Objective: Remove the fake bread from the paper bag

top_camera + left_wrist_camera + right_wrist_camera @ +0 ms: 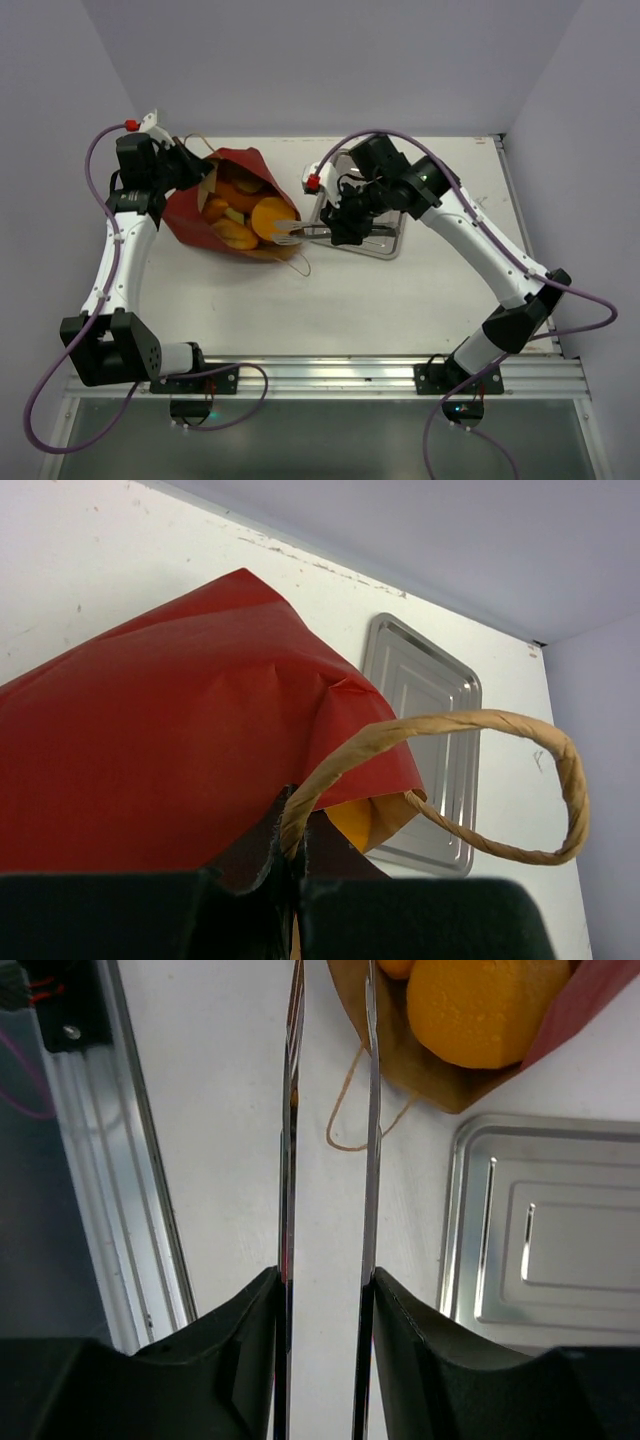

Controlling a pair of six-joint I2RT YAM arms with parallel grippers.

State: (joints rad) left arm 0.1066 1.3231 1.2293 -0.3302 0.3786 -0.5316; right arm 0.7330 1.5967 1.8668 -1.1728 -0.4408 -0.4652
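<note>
Bread [262,216] is mostly buried in the paper bag [195,215], so I only see smooth orange lumps. Bag's creased red paper, lying on my worktop [350,300]. Left pincer [290,855] pinches its twisted cord handle [500,723]. Right pincer [340,237] holds thin metal tongs [330,1160] at the bag's mouth.

The paper bag [225,205] lies on its side at the table's [350,300] far left with the fake bread [250,215] inside its mouth, just left of the metal tray [385,240], between the two arms.
</note>
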